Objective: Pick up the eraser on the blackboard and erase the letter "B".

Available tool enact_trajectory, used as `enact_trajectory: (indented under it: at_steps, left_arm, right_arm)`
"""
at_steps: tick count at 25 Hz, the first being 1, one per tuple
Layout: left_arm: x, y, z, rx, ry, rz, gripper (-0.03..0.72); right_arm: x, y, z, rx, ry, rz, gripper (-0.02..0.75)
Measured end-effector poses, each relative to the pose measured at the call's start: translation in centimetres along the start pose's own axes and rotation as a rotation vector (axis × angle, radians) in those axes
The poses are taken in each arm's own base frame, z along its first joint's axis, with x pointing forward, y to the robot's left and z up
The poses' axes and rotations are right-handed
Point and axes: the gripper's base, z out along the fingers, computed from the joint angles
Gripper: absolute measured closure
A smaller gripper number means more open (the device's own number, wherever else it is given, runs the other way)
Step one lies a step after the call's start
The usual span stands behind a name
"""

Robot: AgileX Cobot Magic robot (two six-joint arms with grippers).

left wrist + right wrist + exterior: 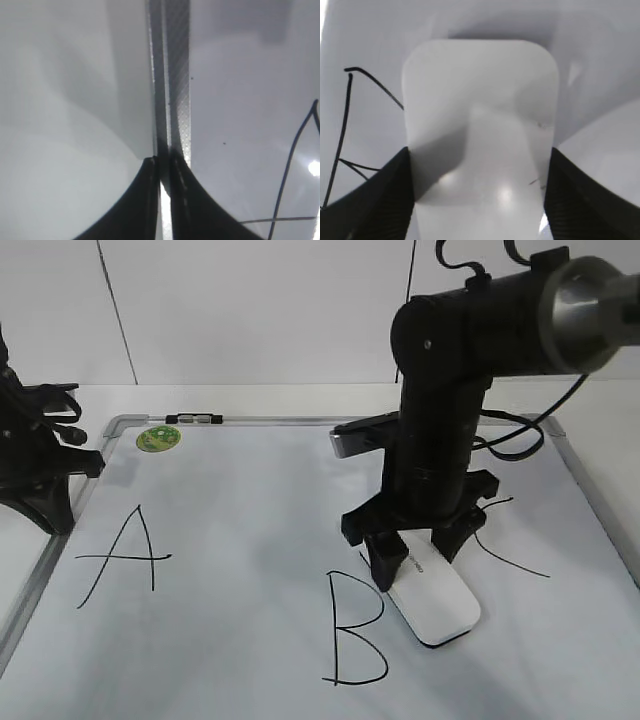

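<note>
The right gripper [415, 552] pinches the white eraser [436, 602] by its long sides, low on the whiteboard [250, 530] just right of the letter B [355, 630]. A shallow grip may let it twist while wiping. The left gripper [162, 167], fingers pressed together, rests at the frame.

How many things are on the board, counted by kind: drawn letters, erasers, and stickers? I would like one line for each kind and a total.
Drawn letters: 3 (A, B, and a third partly hidden behind the right gripper)
Erasers: 1 (white eraser, between the right gripper's jaws)
Stickers: 1 (round green sticker)
Total: 5
</note>
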Motion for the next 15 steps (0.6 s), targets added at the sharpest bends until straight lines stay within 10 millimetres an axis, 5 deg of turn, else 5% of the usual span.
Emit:
enact_trajectory:
  at_steps: [8, 15]
  left_arm:
    - [0.0, 0.0, 0.0, 0.000, 0.003, 0.000, 0.666]
    - [0.0, 0.0, 0.0, 0.000, 0.003, 0.000, 0.667]
  right_arm:
    - [-0.8, 0.7, 0.4, 0.021, 0.065, -0.027, 0.188]
    - [-0.3, 5.4, 0.6, 0.066, 0.032, -0.170, 0.188]
